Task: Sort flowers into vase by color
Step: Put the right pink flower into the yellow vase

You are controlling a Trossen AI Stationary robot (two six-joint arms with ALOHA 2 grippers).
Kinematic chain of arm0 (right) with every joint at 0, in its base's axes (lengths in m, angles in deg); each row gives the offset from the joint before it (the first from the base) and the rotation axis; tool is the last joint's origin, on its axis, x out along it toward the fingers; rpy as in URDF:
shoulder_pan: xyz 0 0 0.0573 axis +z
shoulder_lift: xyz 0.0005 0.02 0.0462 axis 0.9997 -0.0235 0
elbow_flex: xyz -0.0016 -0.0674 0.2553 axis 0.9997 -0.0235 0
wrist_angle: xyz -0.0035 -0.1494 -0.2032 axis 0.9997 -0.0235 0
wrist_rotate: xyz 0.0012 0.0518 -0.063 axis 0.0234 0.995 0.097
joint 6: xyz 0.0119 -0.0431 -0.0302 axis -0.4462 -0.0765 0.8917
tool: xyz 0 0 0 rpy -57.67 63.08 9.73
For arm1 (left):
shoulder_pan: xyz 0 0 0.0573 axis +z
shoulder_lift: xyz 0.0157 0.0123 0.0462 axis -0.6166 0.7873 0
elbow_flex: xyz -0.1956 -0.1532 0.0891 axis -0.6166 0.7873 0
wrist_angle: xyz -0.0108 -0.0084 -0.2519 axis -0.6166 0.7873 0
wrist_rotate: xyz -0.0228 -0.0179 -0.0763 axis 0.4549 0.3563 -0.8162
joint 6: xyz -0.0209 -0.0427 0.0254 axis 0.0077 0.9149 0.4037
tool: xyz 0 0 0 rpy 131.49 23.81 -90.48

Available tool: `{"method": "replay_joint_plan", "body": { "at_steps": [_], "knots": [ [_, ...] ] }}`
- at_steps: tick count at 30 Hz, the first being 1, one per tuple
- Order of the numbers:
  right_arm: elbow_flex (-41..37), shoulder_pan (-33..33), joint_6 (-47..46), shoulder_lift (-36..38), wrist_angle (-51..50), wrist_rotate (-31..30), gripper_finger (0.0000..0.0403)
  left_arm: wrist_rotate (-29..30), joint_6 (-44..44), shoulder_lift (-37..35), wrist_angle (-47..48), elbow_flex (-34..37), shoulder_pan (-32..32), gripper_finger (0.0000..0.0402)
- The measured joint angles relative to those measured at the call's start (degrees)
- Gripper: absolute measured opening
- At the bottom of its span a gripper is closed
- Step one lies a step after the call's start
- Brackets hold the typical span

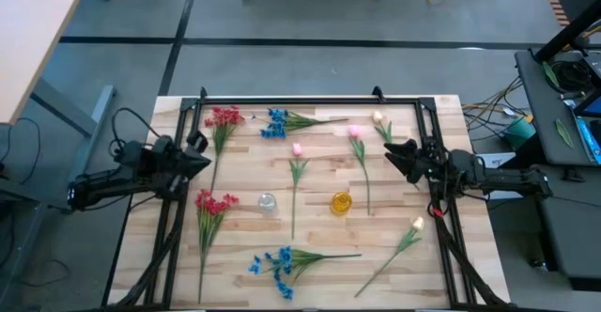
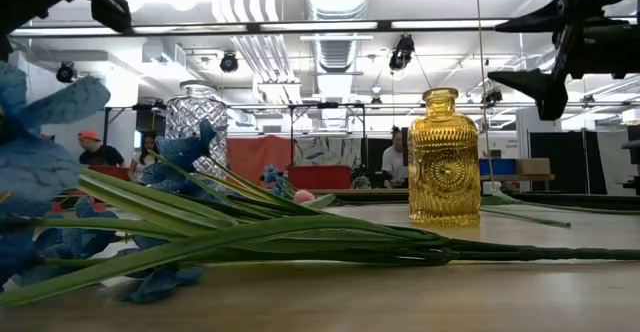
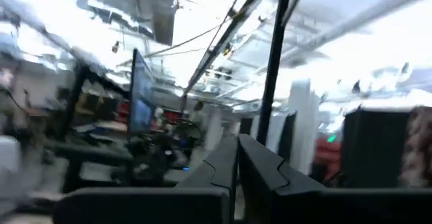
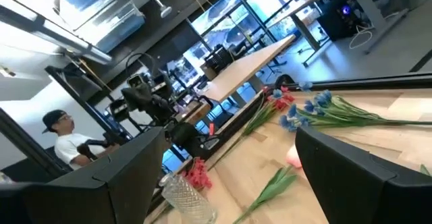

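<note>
Blue blossoms (image 2: 40,162) fill the near edge of my low view, their green stems running across the wood toward the amber glass vase (image 2: 443,157); a clear cut-glass vase (image 2: 197,122) stands farther back. From overhead I see this blue spray (image 1: 282,261) lying at the table's near edge, a second blue spray (image 1: 276,124) at the far edge, a red spray (image 1: 223,117) at the far left and another red spray (image 1: 214,204) lower on the left side. Two pink tulip buds lie mid-table, one (image 1: 298,149) left of centre and one (image 1: 355,132) to its right, and two cream buds lie on the right, one (image 1: 378,118) near the far edge and one (image 1: 418,224) toward the near right. Every flower rests flat on the wooden table (image 1: 310,232); both vases, the clear one (image 1: 268,202) and the amber one (image 1: 340,202), stand among them with nothing in them that I can make out.

My left gripper (image 1: 200,154) hangs above the table's left edge between the two red sprays, fingers clenched together on nothing. My right gripper (image 1: 392,156) hovers at the right side, beside the far cream tulip's stem, jaws spread wide and holding nothing. Beyond the table a person in a white shirt (image 4: 67,146) sits in the room.
</note>
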State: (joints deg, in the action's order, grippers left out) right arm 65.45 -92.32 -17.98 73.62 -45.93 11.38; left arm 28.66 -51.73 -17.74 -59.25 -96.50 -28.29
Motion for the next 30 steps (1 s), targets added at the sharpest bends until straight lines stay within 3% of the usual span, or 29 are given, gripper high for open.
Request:
{"method": "replay_joint_plan", "body": {
  "at_steps": [3, 8, 15, 18, 25, 30],
  "knots": [
    [0.0, 0.0, -0.12, 0.03, 0.09, -0.03, 0.0325, 1.33, 5.08, 0.27, 1.25, 0.0, 0.0, 0.0],
    [0.09, -0.15, -6.21, -0.43, -0.06, -0.21, 0.0325, 2.42, 4.78, 2.95, 0.88, 0.02, 0.0, 0.0],
    [6.0, -0.39, -5.74, -9.39, -3.29, -4.06, 0.0325, 18.1, 2.63, 10.05, 0.93, 0.02, 0.0, 0.0],
    [9.62, -0.39, -4.94, -16.8, -5.31, -5.49, 0.0325, 19.55, 0.77, 14.46, 1.01, 0.04, 0.01, 0.0],
    [24.17, -2.18, -9.53, -33.64, -32.45, -12.01, 0.0325, 19.35, 2.08, 22.17, 0.46, 0.04, 0.0, 0.0],
    [33.37, -4.55, -11.57, -43.08, -47.17, -12.13, 0.0325, 19.55, -0.27, 24.98, -2.63, 0.09, 0.0, 0.0]
  ]
}}
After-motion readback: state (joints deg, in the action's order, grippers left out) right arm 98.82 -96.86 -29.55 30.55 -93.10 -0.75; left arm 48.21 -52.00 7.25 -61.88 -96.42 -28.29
